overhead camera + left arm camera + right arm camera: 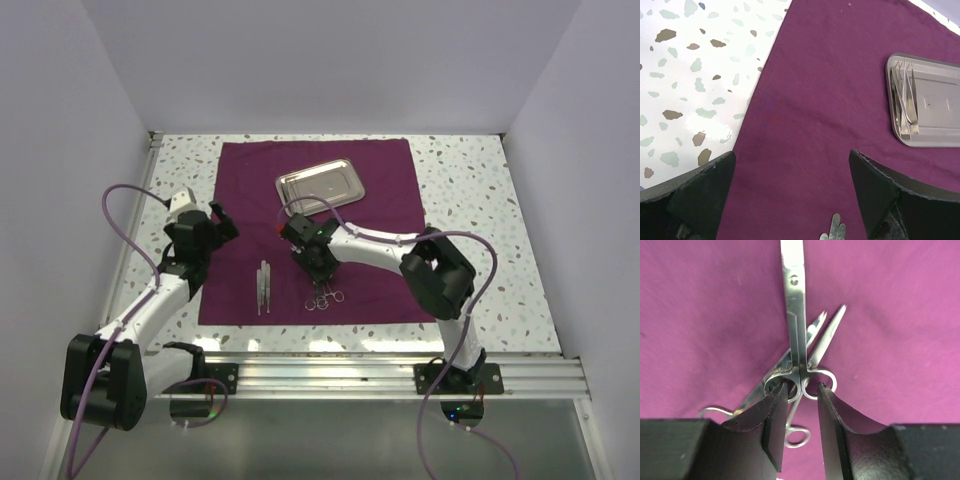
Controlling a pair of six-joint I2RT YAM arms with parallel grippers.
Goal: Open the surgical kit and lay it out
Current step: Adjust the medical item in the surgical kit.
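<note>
The dark purple cloth (385,215) lies spread flat, with the steel tray (335,185) on its far part. Thin tweezers (905,100) rest in the tray (940,135). Slim probes (263,285) lie on the near cloth, their tips (835,227) just below my left gripper (792,155). That gripper (213,228) hovers wide open over the cloth's left edge. My right gripper (801,390) stands partly open, its fingertips (782,392) straddling the ring handles of scissors (795,305). The scissors lie across other forceps (827,332) in a pile (325,295).
Speckled tabletop (470,200) surrounds the cloth, with white walls on three sides. A metal rail (380,370) at the near edge carries both arm bases. Purple cables loop beside each arm.
</note>
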